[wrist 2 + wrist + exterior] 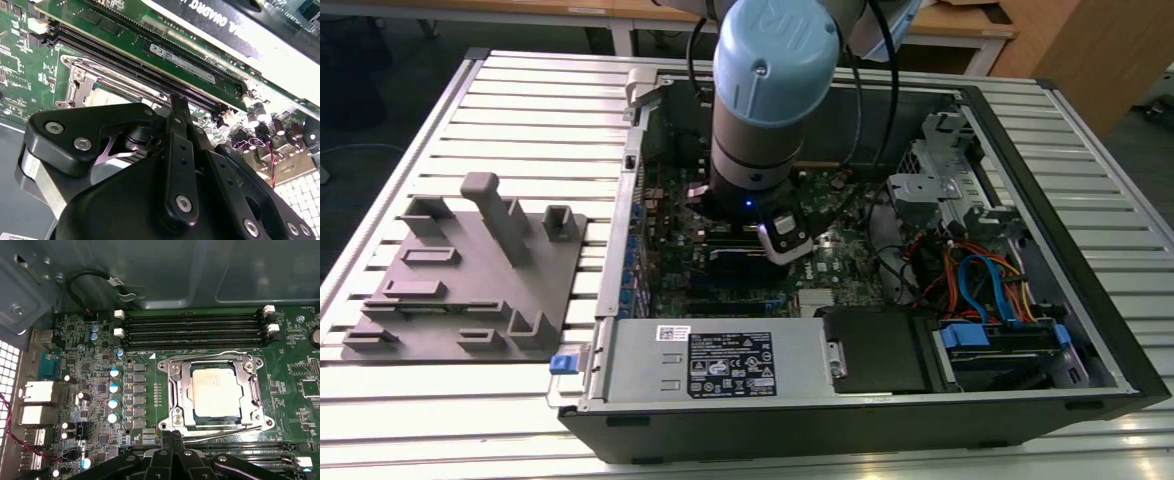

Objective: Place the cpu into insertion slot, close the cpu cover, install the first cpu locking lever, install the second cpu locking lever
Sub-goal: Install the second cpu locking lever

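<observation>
arm [767,90] reaching steeply down into the open computer case [1067,250] | gripper [172,437] pinching narrow, holding nothing, hovering at socket's edge | cpu [216,391] sitting in insertion slot [172,390], cpu cover [216,360] framing it

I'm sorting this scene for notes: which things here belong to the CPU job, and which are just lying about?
Job:
cpu, sitting in the insertion slot
cpu cover, closed around it
hand, beside the socket

Lying about:
memory slots
grey fixture tray
power supply
</observation>
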